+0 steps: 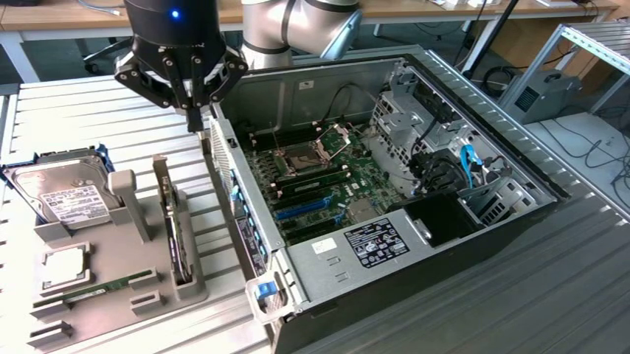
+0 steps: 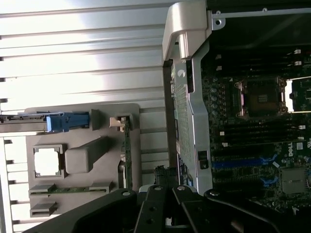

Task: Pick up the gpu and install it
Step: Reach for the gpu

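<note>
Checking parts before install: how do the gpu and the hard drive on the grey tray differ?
The gpu stands on edge in a slot, showing a thin dark profile; the hard drive shows its broad silver face with a white label. The hard drive sits in a blue frame; the gpu has none. Both rest in the grey tray.

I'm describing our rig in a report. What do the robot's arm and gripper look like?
The arm is made of smooth silver-grey round tubes with a grey-blue joint cap. The gripper is black, with a round body carrying a small blue light, and jointed links studded with small silvery pins.
</note>
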Controlling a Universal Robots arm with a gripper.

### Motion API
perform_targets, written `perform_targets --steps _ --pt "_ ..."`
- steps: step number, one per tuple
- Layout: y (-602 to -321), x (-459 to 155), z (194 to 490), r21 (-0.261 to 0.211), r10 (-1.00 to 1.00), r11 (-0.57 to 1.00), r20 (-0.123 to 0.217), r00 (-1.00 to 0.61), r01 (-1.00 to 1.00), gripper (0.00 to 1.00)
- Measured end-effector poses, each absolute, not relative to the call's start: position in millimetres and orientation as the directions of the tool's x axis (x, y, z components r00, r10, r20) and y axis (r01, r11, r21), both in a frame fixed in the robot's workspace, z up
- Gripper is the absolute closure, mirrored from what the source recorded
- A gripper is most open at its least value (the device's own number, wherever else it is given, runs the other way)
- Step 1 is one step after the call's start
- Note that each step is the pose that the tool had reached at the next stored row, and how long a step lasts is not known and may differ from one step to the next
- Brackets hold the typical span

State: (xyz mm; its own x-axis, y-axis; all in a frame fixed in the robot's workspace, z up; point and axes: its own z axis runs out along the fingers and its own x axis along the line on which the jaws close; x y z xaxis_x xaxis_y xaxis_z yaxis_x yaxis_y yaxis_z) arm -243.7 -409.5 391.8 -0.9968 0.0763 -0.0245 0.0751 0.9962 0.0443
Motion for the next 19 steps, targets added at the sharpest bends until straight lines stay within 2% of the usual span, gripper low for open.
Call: perform_targets --steps 19 --pt "-413.7 -244.8 390.7 0.044 0.076 0.996 -0.024 -0.997 0.075 0.89"
